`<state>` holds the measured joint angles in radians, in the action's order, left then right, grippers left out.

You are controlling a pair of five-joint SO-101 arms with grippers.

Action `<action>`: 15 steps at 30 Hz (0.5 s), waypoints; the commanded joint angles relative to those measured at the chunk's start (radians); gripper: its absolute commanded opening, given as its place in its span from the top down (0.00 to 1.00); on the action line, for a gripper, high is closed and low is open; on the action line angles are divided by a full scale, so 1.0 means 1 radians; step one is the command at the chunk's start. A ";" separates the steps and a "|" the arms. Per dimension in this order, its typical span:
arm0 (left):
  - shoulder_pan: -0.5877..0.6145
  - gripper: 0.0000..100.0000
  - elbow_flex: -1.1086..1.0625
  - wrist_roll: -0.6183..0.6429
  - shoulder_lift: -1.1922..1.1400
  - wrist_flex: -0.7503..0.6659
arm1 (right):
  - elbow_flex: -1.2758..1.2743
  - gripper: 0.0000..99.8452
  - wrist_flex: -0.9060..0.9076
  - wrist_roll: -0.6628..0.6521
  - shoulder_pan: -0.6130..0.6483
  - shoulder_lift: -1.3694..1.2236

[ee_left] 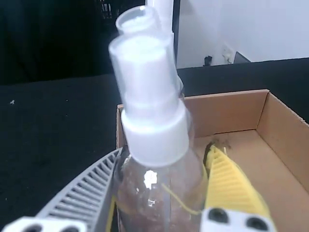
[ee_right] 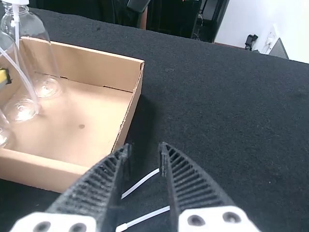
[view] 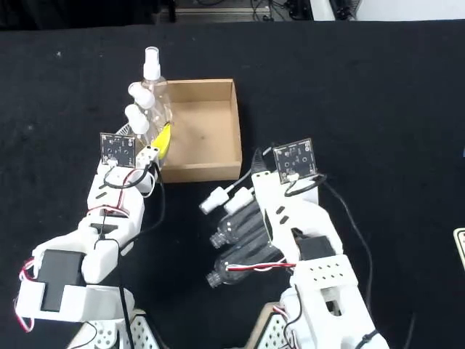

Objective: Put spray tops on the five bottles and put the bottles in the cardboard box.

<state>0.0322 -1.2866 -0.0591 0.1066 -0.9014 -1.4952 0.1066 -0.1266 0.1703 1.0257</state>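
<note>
The cardboard box (view: 211, 134) lies at the table's middle. Three clear bottles with white spray tops stand along its left inner wall. My left gripper (view: 154, 139) is around the nearest bottle (view: 138, 118), which the left wrist view shows between the grey and yellow fingers (ee_left: 227, 183); that bottle (ee_left: 154, 145) is upright. Two uncapped bottles (view: 243, 225) lie on the cloth under the right arm, with loose spray tops (view: 216, 199) beside them. My right gripper (ee_right: 145, 151) hovers nearly shut just off the box's near right corner (ee_right: 135, 96), above white spray tubes (ee_right: 142, 181).
Black cloth covers the table (view: 363, 94), and it is bare to the right of the box. A pale object (view: 459, 243) sits at the right edge. In the right wrist view, the standing bottles (ee_right: 29, 34) line the box's left side.
</note>
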 commanded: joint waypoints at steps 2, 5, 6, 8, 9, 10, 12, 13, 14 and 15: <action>0.010 0.76 -0.002 0.002 0.109 -0.017 | 0.012 0.92 -0.034 -0.012 0.014 0.042; 0.010 0.73 -0.022 0.000 0.158 0.017 | 0.013 0.92 -0.034 -0.012 0.014 0.042; 0.010 0.70 -0.022 0.000 0.176 0.064 | 0.013 0.92 -0.034 -0.012 0.014 0.042; 0.008 0.65 -0.005 0.009 0.204 0.169 | 0.013 0.92 -0.034 -0.012 0.014 0.042; 0.008 0.64 0.002 0.009 0.216 0.210 | 0.013 0.92 -0.034 -0.012 0.014 0.042; 0.010 0.64 0.007 0.009 0.230 0.239 | 0.013 0.92 -0.034 -0.012 0.014 0.042; 0.010 0.64 0.005 0.009 0.256 0.258 | 0.012 0.92 -0.034 -0.012 0.014 0.042; 0.010 0.64 0.002 0.008 0.267 0.264 | 0.012 0.92 -0.034 -0.012 0.014 0.042; 0.008 0.64 -0.001 0.005 0.278 0.265 | 0.012 0.92 -0.034 -0.012 0.014 0.042; 0.012 0.64 -0.002 0.003 0.287 0.265 | 0.012 0.92 -0.034 -0.012 0.014 0.042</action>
<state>0.0338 -1.3188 -0.0621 0.3153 -0.6529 -1.4952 0.1066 -0.1266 0.1703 1.0273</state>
